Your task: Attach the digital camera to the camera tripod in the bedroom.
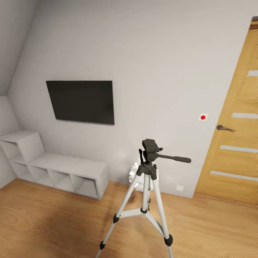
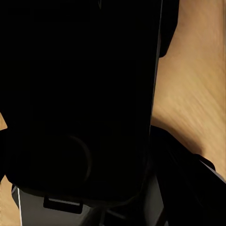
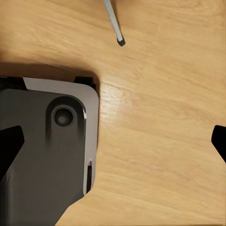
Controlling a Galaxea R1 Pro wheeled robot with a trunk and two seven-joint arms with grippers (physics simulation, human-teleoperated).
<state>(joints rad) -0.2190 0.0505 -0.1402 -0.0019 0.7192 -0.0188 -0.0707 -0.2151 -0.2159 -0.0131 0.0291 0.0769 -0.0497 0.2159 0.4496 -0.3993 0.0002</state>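
The tall camera tripod with silver legs and black head stands on the light wood floor near the grey-white wall, between the grey cube shelf and the oak door, while the right gripper hangs wide open, holding nothing; the left one I cannot tell.

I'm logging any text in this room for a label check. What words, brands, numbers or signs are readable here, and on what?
None can be read.
Wall plate beside the door: a plain red dot, no lettering.
TV: dark, blank screen.
Camera tripod head: no legible brand.
Small wall outlet: too small to tell.
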